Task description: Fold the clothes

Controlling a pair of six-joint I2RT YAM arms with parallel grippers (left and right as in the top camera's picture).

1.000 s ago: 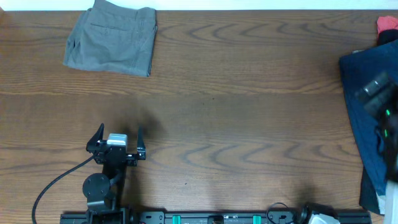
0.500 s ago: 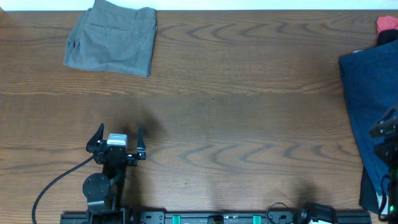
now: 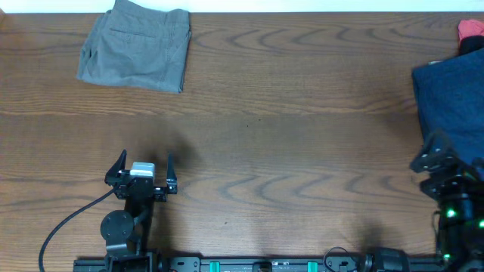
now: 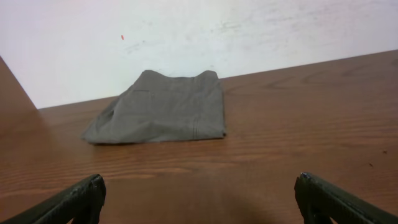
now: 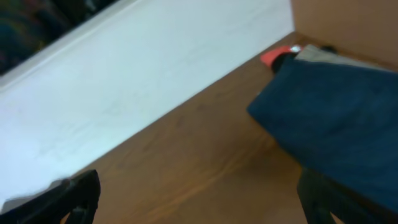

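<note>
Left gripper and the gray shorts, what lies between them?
Only bare tabletop separates the left gripper from the gray shorts, as the overhead view shows.

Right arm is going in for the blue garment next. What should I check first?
1. Right claw open and empty: ok, fingers spread with only table between them.
2. Right claw lined up on the blue garment: not ok, in the wrist view the cloth lies ahead and to the right of the gap.
3. Whole blue garment in view: not ok, it runs off the overhead view's right edge.
4. Red item free of the blue garment: cannot tell, they meet at the far corner.
5. Left claw open and empty: ok, over bare table.
6. Grey shorts folded and out of the way: ok, far left corner.
</note>
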